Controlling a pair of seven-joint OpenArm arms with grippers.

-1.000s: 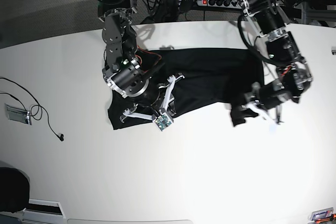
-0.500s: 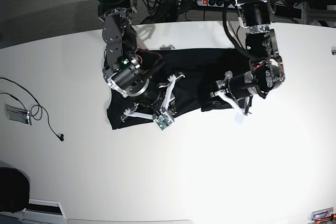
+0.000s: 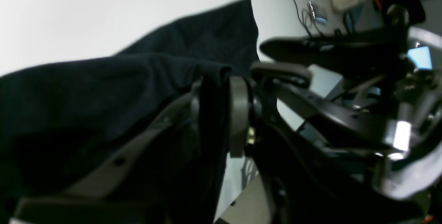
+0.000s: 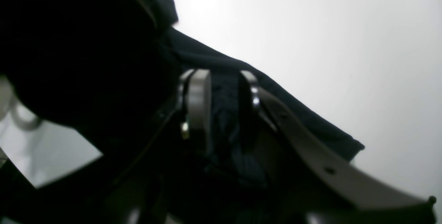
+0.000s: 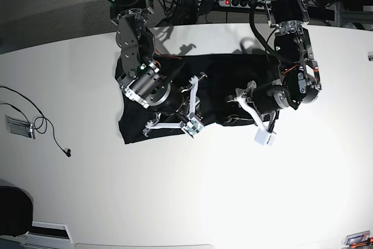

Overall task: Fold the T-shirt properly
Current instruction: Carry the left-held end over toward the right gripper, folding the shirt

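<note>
On the white table (image 5: 262, 196), the T-shirt (image 5: 227, 80) lies bunched toward 12 o'clock. At 3 o'clock on it, the left gripper (image 3: 221, 113) pinches a fold; at 9 o'clock, the right gripper (image 4: 222, 110) is part open above the cloth.

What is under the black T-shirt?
The white table lies under the T-shirt and shows all around it. Whether anything else hides beneath cannot be seen, since the cloth and both arms cover that part.

Both arms cover much of the T-shirt (image 5: 221, 71); wrist views dark & blurred, so left gripper (image 3: 221, 113) hold on cloth unclear, small objs unreadable.
</note>
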